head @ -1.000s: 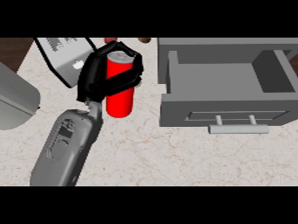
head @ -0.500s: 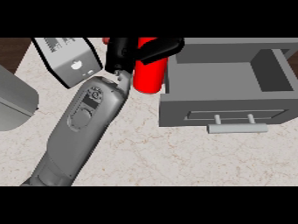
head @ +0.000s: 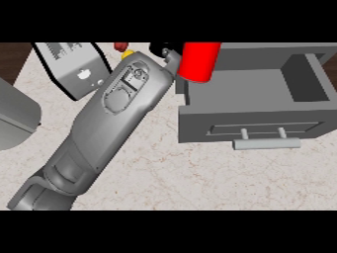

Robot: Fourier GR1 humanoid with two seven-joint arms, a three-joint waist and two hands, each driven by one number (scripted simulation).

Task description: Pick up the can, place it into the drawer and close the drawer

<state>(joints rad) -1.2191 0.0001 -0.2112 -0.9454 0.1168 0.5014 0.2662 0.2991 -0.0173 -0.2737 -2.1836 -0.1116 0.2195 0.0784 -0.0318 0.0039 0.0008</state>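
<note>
Since half a second ago the left arm (head: 120,104) is stretching farther, carrying the can (head: 200,62) up and rightward. The can is now hanging over the open drawer (head: 253,126), above its left wall. The left hand (head: 161,49), mostly cropped, is grasping the can.

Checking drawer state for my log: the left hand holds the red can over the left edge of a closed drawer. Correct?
No, the drawer is open, pulled out with its inside showing in the head view. The rest stands: the left hand holds the red can over its left edge.
</note>
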